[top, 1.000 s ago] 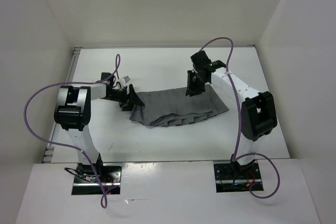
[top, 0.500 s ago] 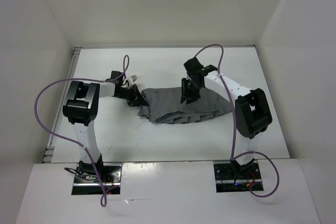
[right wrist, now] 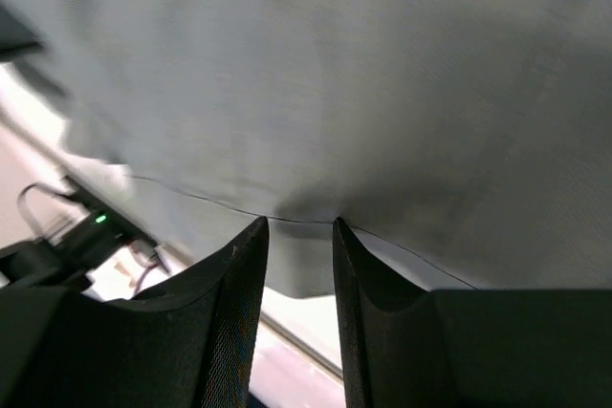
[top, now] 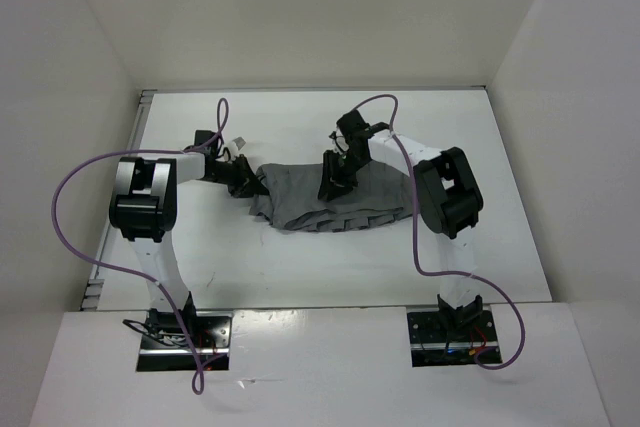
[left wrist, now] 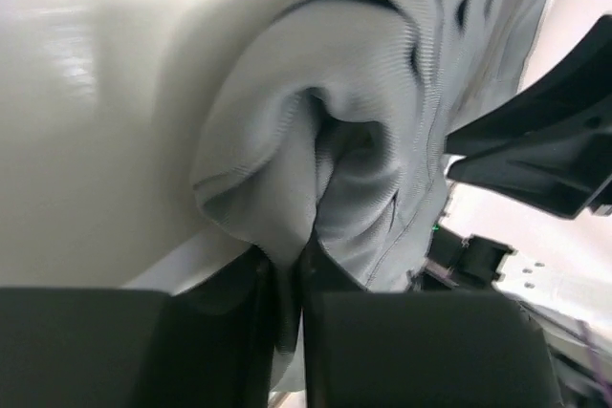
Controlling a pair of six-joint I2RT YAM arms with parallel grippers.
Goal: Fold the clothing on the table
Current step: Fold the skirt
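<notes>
The left pincer [top: 243, 179] is closed on a bunched fold of the grey skirt [top: 295, 197]. In the left wrist view the cloth is pinched between its two fingers [left wrist: 220, 332] and billows out just ahead of the tips. The right pincer [top: 330, 182] is part open at a stitched edge of the skirt. The narrow gap between its fingers is empty, and the cloth spreads beyond them. The skirt lies crumpled on the white table [top: 300, 267]. It stretches between the two pincers and continues past the right pincer, under that arm. Its pleated edge lies on the near side of both pincers.
</notes>
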